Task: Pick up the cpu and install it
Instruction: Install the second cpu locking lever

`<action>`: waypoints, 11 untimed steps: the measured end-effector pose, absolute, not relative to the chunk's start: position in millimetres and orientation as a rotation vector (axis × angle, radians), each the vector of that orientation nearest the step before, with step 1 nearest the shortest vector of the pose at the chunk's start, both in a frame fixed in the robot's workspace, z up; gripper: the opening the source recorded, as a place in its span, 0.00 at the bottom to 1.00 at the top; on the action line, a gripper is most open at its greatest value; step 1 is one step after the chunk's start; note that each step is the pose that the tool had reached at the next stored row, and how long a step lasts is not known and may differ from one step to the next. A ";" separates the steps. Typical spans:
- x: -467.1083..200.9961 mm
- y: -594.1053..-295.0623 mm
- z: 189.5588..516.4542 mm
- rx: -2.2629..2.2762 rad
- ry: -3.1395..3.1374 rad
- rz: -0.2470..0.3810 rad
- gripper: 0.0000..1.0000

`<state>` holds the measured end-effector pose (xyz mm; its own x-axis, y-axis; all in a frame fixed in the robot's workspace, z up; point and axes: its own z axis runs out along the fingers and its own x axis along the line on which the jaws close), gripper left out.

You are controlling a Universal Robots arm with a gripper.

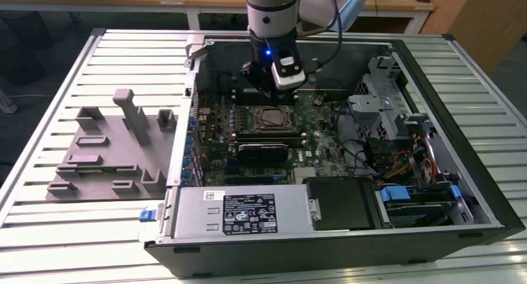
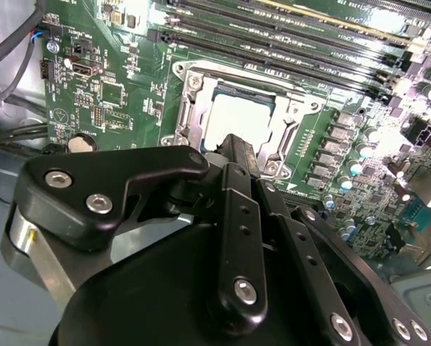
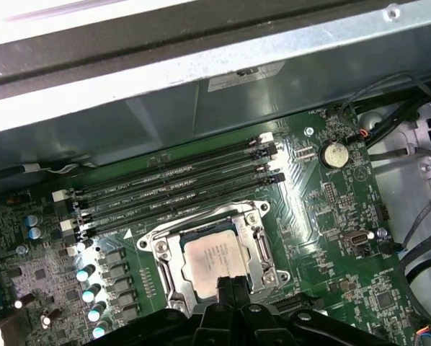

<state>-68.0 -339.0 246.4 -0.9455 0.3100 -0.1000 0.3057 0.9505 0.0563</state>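
We are hovering the black end effector point(image 3: 232, 287) just above the edge of the small flat square silvery-grey cpu point(image 3: 214, 260), inside the open black computer case point(image 1: 485, 191). In both wrist views its two fingers are pressed together into one narrow dark tip, so we are reading it as closed and holding nothing; in the second wrist view the end effector point(image 2: 233, 148) is ending right at the chip's near edge.

The cpu point(image 2: 237, 115) is lying flat inside the square dark metal-framed socket point(image 3: 253, 238) on the green motherboard point(image 3: 331, 216), and it looks level with the frame on every side we are seeing. Whether the tip is touching the chip or is just clear of it, we cannot tell.

To do this step well, we judge the thing to watch is squareness: the chip should be sitting flush, no corner riding up on the frame. Any contact should be straight down and light, since a sideways nudge could skew it against the contacts beneath. The black memory slots point(image 3: 179, 191) are running just beside the socket, so we are keeping the arm clear of them.

Out on the slatted metal table point(image 1: 49, 228), the grey plastic tray with upright posts point(image 1: 111, 148) is sitting right beside the case.
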 end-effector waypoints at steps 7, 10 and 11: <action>-68.0 -341.0 246.4 0.474 2.996 0.057 0.11; -68.0 -342.1 246.4 0.474 2.996 0.056 0.11; -68.0 -342.5 246.5 0.474 2.996 0.056 0.11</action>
